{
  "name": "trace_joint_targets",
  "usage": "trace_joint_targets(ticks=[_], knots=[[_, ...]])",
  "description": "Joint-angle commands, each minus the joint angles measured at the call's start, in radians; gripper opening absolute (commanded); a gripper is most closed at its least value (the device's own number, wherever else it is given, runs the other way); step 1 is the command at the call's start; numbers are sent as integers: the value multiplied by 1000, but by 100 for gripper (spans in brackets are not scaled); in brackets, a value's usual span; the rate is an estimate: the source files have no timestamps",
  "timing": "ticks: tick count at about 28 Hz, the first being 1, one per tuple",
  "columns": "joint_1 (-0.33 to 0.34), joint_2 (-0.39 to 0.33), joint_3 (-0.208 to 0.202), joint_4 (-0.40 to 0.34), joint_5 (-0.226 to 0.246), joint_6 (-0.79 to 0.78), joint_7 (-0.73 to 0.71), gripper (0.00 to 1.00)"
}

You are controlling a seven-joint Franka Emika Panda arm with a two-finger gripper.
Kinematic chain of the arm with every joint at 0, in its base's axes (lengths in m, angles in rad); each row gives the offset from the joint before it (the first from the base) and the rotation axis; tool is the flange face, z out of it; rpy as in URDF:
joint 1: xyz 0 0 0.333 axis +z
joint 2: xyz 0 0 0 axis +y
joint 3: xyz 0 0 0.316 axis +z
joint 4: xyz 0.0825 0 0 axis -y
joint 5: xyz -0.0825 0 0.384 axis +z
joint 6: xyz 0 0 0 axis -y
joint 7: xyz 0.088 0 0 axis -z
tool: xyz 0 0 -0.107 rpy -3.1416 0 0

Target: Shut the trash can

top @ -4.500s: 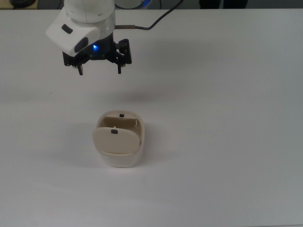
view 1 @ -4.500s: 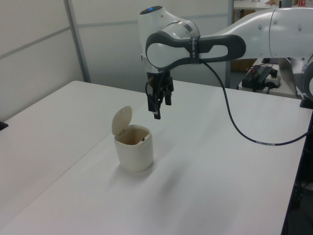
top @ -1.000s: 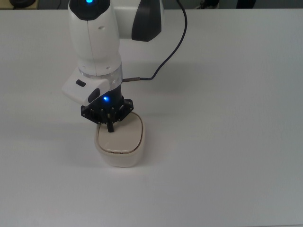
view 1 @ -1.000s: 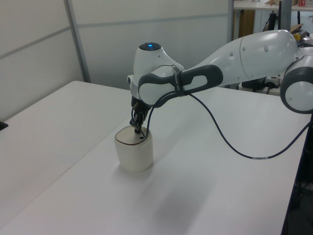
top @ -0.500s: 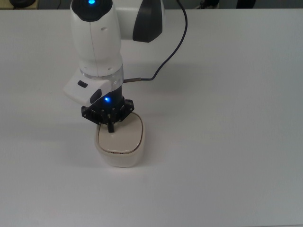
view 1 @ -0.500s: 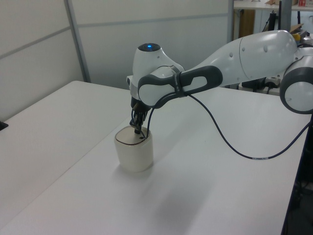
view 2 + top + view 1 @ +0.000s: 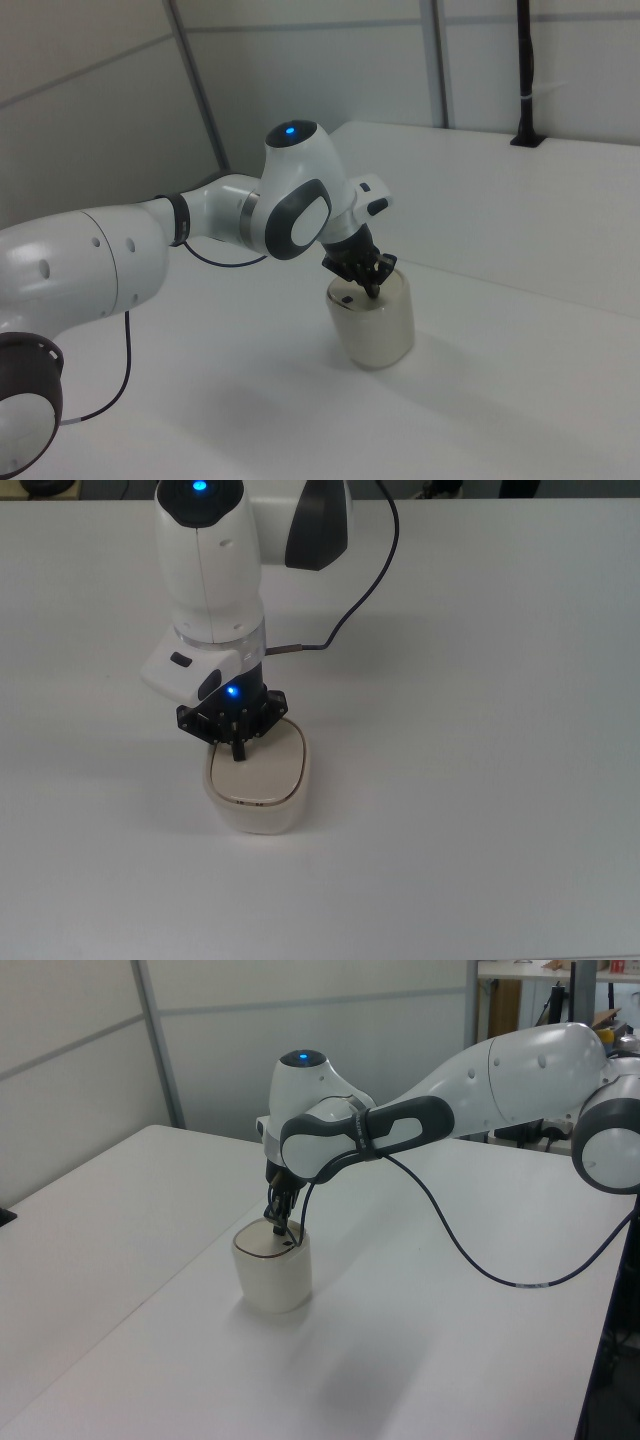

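And here's the trash can (image 7: 256,785), sitting on the white bench (image 7: 480,780) a touch toward 7 o'clock of centre in the top view, cream-coloured, upright, with its flat lid (image 7: 262,769) lying down level on the rim. Lid's closed, folks: a thin dark seam rings it in the left view, nothing gaping.

The gripper (image 7: 238,750) is right on top of it! Its black fingers are drawn together into what reads as a single dark point, pinching nothing, and that point stands on the lid near the lid's 10 o'clock edge in the top view. In the left view the tip (image 7: 279,1227) meets the lid at its far side, about 1 o'clock of the lid's centre, and a small dark mark (image 7: 287,1242) sits on the lid just beside it. The right view has the tip (image 7: 371,290) planted on the lid too, another small dark spot (image 7: 346,299) close by at its 8 o'clock.

The white arm (image 7: 210,570) comes down from 12 o'clock in the top view, a blue light (image 7: 232,691) glowing on the wrist directly above the can. A black cable (image 7: 365,565) loops off toward 1 o'clock. In the left view the arm stretches in from 3 o'clock, elbow high, wrist tipped down over the can (image 7: 272,1270).

Pale wall panels (image 7: 90,1070) stand behind the bench.
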State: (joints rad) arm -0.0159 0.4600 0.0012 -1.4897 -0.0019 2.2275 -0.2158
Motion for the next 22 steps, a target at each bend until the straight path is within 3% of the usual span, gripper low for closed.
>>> trace_joint_targets(ticks=[1,7,22], knots=[[1,42,-4,-5,25,-17,-8,0],[-38,-3,-4,28,121,-40,-26,0],[-33,-49,0,28,142,-77,-31,0]])
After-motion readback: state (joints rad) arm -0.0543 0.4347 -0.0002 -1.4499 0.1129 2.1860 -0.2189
